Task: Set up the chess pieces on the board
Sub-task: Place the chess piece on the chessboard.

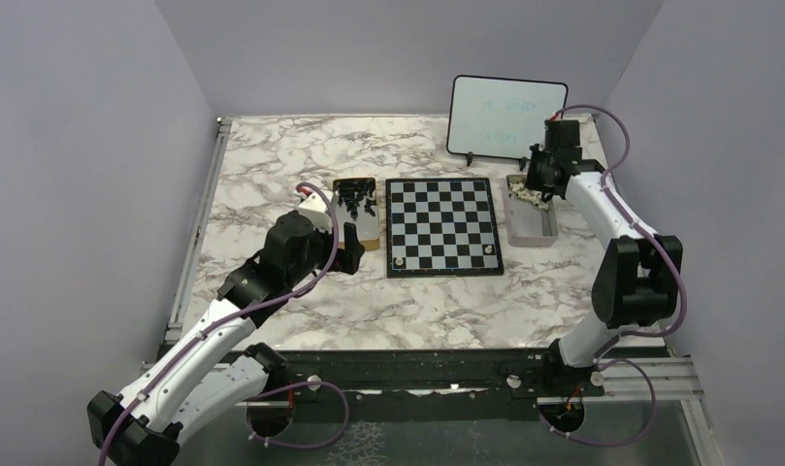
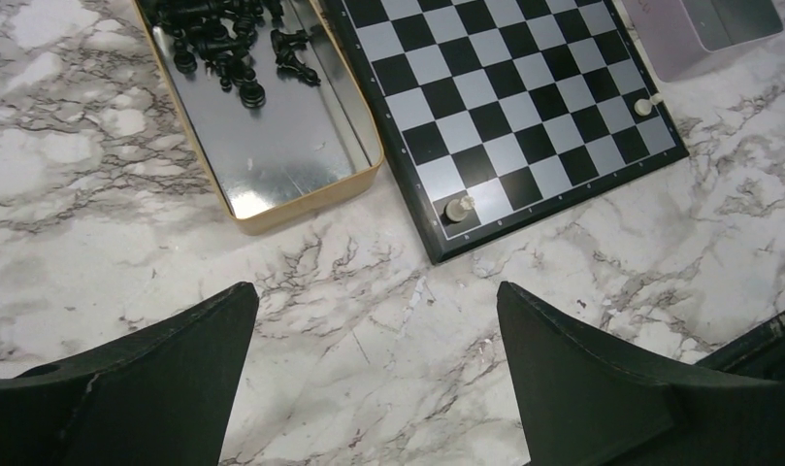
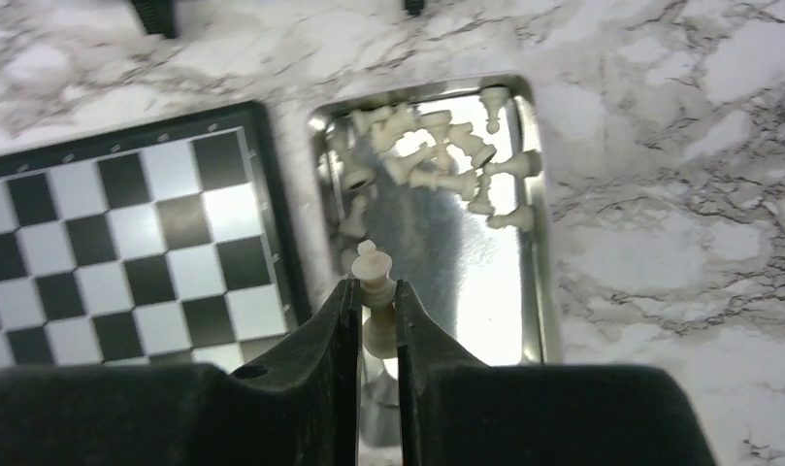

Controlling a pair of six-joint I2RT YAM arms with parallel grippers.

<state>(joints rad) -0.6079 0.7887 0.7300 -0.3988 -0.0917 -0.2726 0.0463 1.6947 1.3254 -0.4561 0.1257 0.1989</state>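
From above, the board [image 1: 442, 225] is lying mid-table with cream pieces [image 1: 399, 261] standing at its two near corners, the left gripper [image 1: 352, 257] hovering by the gold tray [image 1: 367, 231] on its left and the right gripper [image 1: 539, 186] hanging over the silver tray [image 1: 534, 228] on its right. At the left wrist, the left gripper [image 2: 376, 291] is gaping wide over bare marble [image 2: 369, 408], the board's [image 2: 524, 97] near-left corner lying just beyond it. At the right wrist, the right gripper [image 3: 376, 301] is pinching one upright cream chess piece [image 3: 372, 267] between narrow jaws over the silver tray [image 3: 475, 291], the board [image 3: 126, 252] lying just left.
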